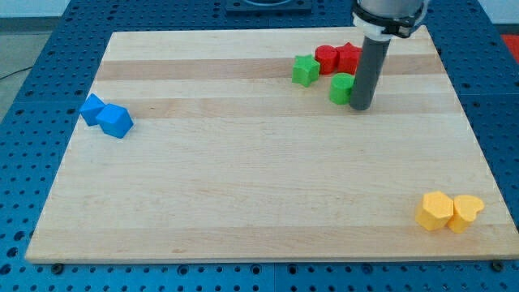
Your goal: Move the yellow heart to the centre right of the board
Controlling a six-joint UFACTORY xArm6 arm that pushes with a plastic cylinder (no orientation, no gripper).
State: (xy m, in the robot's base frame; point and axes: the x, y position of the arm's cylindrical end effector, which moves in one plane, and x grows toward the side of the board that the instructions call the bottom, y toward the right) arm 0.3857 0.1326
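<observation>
The yellow heart (466,212) lies near the board's bottom right corner, touching a yellow hexagonal block (435,211) on its left. My tip (361,106) rests on the board near the view's top right, just right of a green block (341,88) and touching or nearly touching it. The tip is far above the yellow heart in the view.
A second green block (306,70) and two red blocks (327,57) (349,57) sit near the top edge, left of the rod. Two blue blocks (92,108) (115,121) touch each other at the left edge. The wooden board (243,178) lies on a blue perforated table.
</observation>
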